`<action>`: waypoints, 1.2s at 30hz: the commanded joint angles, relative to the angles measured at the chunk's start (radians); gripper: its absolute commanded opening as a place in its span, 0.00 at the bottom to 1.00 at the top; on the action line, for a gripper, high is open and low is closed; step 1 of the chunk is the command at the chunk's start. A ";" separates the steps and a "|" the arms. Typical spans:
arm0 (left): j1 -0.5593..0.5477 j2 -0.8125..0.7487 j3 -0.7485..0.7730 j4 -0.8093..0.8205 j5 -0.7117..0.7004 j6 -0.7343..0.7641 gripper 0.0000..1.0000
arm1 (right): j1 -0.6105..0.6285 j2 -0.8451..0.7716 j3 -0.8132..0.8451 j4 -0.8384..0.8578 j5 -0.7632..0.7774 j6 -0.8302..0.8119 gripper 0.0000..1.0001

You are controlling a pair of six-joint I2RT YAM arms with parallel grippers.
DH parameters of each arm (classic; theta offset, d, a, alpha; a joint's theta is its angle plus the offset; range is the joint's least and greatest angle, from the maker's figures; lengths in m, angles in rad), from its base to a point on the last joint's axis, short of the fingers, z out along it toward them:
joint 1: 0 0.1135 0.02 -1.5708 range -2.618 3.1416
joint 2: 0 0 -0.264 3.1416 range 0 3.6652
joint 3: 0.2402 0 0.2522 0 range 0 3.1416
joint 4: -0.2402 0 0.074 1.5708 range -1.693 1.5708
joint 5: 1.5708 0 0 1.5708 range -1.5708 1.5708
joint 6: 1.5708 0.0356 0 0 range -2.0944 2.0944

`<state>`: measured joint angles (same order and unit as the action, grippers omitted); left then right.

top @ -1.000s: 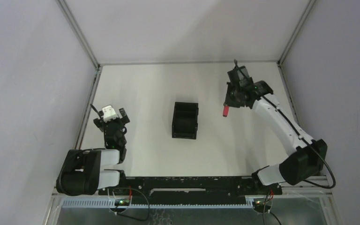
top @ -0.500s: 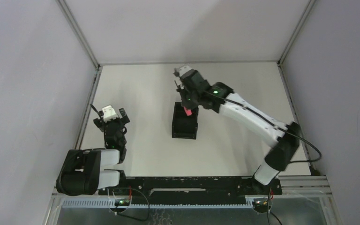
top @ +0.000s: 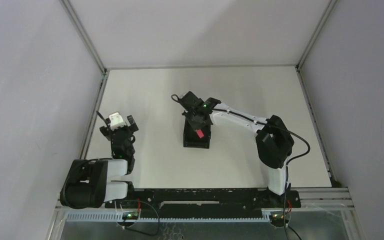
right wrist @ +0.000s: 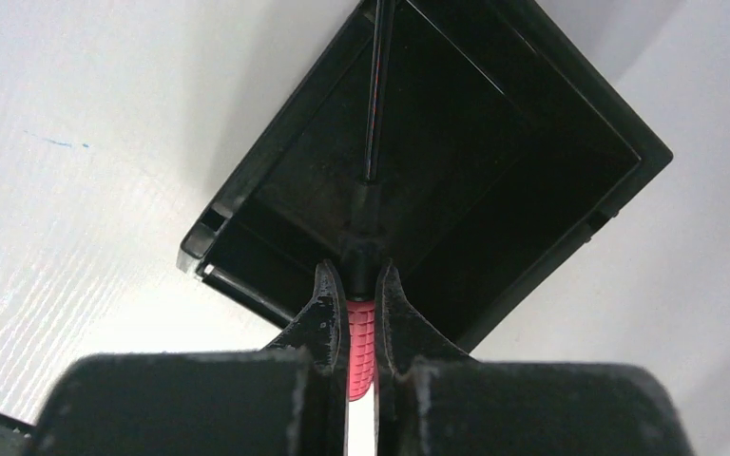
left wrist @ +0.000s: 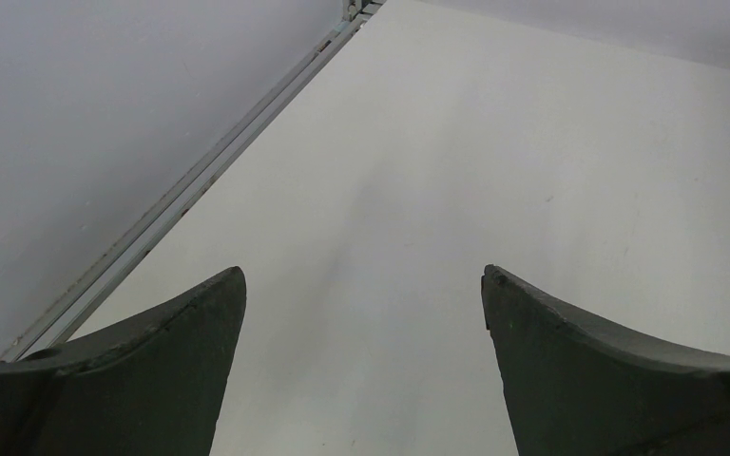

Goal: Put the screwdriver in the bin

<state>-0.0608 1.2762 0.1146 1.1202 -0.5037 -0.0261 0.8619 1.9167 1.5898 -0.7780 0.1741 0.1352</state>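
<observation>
Screwdriver (right wrist: 361, 344) handling looks easy: it is small and most likely light and stiff, with a ribbed pink handle that should give a sure hold and a thin dark shaft that would probably be slick and apt to twist between the pads. The handle therefore seems the place to take it, and that is where it is held. Nearest, at the left of the surface (top: 155, 95), the left gripper (left wrist: 361, 275) hangs with its fingers spread wide and nothing between them; the top view shows it (top: 120, 131) well apart from everything else. Farther in, about mid-surface, stands the bin (top: 196, 146), open top up. Over it the right gripper (right wrist: 354, 275) is clamped on the pink handle, and the shaft runs away from the fingers across the bin's dark inside (right wrist: 494, 152) toward its far-left wall. From above, the pink end (top: 199, 134) shows over the bin's near half, with the right gripper (top: 198, 122) just beyond it. Whether the tip rests on the bin floor cannot be told. Letting go here would likely drop it inside, though the long shaft might lodge on a wall. Count: one screwdriver, one bin, two grippers.
</observation>
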 commanded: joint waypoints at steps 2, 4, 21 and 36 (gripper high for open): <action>-0.004 0.004 0.045 0.035 -0.011 0.014 0.98 | 0.008 0.004 -0.055 0.092 0.021 0.014 0.00; -0.005 0.003 0.045 0.036 -0.012 0.014 0.98 | 0.008 0.017 -0.064 0.097 0.029 0.020 0.00; -0.005 0.003 0.043 0.035 -0.010 0.012 0.98 | 0.019 -0.013 -0.039 0.075 0.087 0.066 0.39; -0.005 0.003 0.044 0.035 -0.010 0.013 0.98 | -0.028 -0.288 -0.080 0.140 0.059 0.058 0.99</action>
<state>-0.0608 1.2762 0.1146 1.1202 -0.5041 -0.0261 0.8680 1.7706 1.5261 -0.7074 0.2531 0.1867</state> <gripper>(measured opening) 0.985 0.959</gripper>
